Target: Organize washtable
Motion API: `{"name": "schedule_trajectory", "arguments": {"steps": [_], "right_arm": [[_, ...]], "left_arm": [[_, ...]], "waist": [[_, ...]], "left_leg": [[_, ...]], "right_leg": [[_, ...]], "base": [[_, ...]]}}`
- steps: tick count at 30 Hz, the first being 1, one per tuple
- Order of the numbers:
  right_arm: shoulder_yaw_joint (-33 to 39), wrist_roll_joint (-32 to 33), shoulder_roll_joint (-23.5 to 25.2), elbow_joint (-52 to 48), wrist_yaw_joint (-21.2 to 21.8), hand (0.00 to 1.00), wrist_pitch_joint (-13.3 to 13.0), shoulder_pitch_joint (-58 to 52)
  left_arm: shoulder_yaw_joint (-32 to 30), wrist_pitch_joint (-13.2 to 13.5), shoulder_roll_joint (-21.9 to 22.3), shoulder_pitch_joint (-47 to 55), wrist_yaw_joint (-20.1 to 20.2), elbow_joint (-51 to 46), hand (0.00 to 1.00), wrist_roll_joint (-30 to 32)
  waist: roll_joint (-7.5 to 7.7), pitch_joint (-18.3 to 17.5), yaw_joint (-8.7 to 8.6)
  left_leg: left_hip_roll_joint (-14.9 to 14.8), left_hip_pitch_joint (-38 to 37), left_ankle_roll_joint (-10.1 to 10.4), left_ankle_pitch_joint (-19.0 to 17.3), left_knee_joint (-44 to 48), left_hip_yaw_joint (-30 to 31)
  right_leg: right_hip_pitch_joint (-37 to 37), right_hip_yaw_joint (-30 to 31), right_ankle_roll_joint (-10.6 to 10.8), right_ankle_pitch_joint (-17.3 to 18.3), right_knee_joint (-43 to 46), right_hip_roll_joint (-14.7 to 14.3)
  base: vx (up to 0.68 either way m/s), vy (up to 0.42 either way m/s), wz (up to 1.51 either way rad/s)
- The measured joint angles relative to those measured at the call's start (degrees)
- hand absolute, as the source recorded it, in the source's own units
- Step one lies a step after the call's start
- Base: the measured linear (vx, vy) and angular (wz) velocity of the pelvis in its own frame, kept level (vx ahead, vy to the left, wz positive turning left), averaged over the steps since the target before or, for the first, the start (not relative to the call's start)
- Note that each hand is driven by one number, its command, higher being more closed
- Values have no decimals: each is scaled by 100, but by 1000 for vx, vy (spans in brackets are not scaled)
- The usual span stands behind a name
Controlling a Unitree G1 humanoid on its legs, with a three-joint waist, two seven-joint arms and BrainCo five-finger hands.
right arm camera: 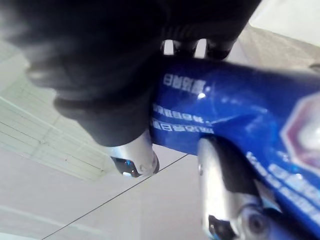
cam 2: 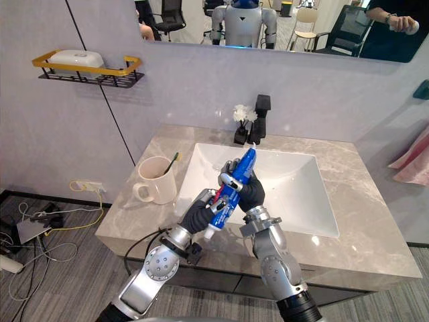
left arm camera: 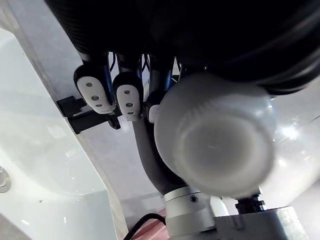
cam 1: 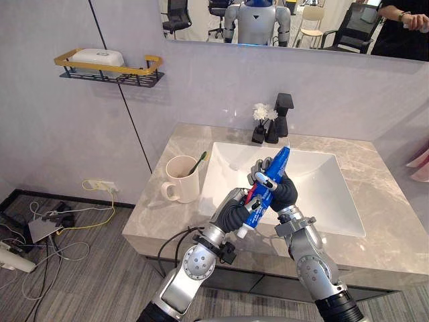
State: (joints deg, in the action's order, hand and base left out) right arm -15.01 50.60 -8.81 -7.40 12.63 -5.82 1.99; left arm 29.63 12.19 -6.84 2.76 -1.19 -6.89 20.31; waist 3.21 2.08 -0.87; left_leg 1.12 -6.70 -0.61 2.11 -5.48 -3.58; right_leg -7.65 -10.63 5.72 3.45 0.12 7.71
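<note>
A blue toothpaste tube (cam 1: 269, 186) with a white cap (cam 1: 240, 233) at its low end is held tilted above the front of the white sink (cam 1: 315, 168). My left hand (cam 1: 233, 215) is curled round its lower part, near the cap (left arm camera: 215, 145). Higher up, the fingers (right arm camera: 222, 197) of my right hand (cam 1: 284, 192) wrap the tube (right arm camera: 240, 115). A cream mug (cam 1: 182, 178) with a green toothbrush (cam 1: 198, 162) in it stands on the marble counter (cam 1: 157, 208), left of the sink.
A black faucet (cam 1: 281, 114) and a small vase of white flowers (cam 1: 260, 124) stand behind the sink. A yellow-railed wall shelf (cam 1: 107, 67) holds a white soap box (cam 1: 97, 58). Pink cloth (cam 1: 421, 164) hangs at the right edge. Cables lie on the floor at left.
</note>
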Motion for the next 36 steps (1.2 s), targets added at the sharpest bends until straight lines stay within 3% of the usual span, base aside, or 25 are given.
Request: {"name": "schedule_trajectory", "arguments": {"steps": [8, 9, 17, 26, 36], "right_arm": [[26, -61, 92, 0, 0, 100, 0, 2], [47, -66, 113, 0, 3, 100, 0, 6], [402, -168, 242, -61, -2, 100, -44, 304], [794, -466, 267, -457, -19, 100, -258, 353], [1031, -852, 268, -840, -15, 100, -280, 213]], "left_arm": [[-105, 57, 52, 7, 0, 69, 100, 9], [-114, 56, 74, 5, -9, 67, 0, 10], [-582, 17, 87, 34, -76, -361, 0, 10], [-1305, 36, -74, 71, -401, -1907, 0, -95], [-3066, 231, -78, 415, -894, -2969, 0, -734]], "waist": [[-8, 48, 4], [-12, 55, 4], [-55, 174, -1], [-84, 195, -3], [-110, 206, 22]], "left_leg": [[5, 15, 0, 0, 3, 26], [6, 14, 0, 0, 3, 29], [8, 4, 0, -1, 4, 35], [14, -15, 1, -1, 4, 81], [24, -5, 3, -1, -1, 144]], "right_leg": [[-5, -24, 1, 0, -13, 2], [-7, -27, 1, 0, -14, 2], [-36, -35, 1, 0, -12, 6], [-115, -104, 0, 1, -32, 18], [-150, -189, 4, 8, -52, 27]], "base": [[0, 0, 0], [0, 0, 0], [0, 0, 0], [0, 0, 3], [-6, -10, 2]]}}
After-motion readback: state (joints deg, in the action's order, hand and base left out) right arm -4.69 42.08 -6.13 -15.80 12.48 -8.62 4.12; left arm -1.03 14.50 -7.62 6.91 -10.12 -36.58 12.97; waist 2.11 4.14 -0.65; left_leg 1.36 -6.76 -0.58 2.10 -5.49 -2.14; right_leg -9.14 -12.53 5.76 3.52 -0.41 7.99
